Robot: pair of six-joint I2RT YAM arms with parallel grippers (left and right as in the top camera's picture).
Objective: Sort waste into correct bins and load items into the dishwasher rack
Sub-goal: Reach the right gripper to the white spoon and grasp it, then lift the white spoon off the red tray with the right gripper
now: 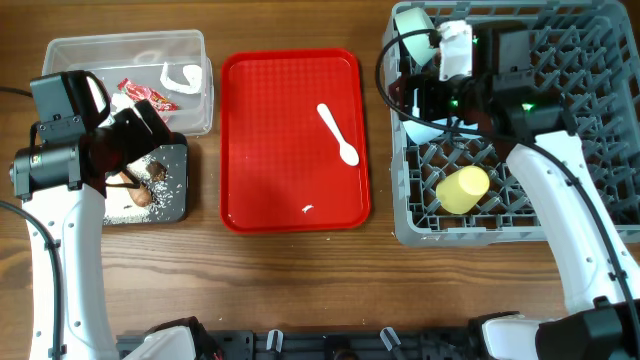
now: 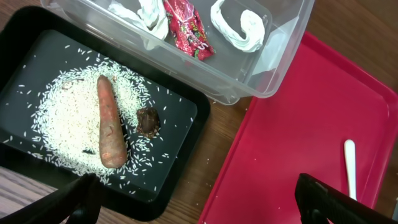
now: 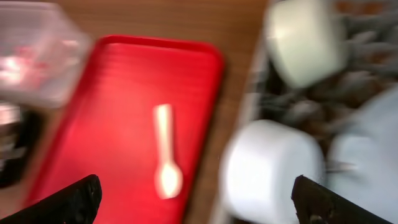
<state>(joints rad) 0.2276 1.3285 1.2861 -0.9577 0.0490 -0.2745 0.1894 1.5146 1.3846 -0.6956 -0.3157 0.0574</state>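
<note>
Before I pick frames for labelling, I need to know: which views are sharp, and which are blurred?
Right wrist: heavy motion blur, the white plastic spoon is smeared. Left wrist: sharp, single rice grains around the carrot-like stick show. Overhead: sharp, evenly lit.

Overhead — fixed, straight down, far enough to take in the whole worktop (image 1: pixel 300 290): clear tub (image 1: pixel 120 48) and black tray (image 1: pixel 178 205) at left, red tray (image 1: pixel 270 150) in the middle, rack (image 1: pixel 480 237) at right, arm bases along the bottom edge.

Left wrist — close, looking down over the black tray and tub, red tray's far part at right. The left tool (image 2: pixel 205 202) has its fingertips in both bottom corners.

Right wrist — close, blurred, looking down from over the rack's left edge onto the red tray. The right tool (image 3: pixel 199 199) has its fingertips in the corners likewise.

All 3 views share the red tray and spoon (image 1: pixel 337 132). Both wrist views sit roughly the same way up as overhead.
</note>
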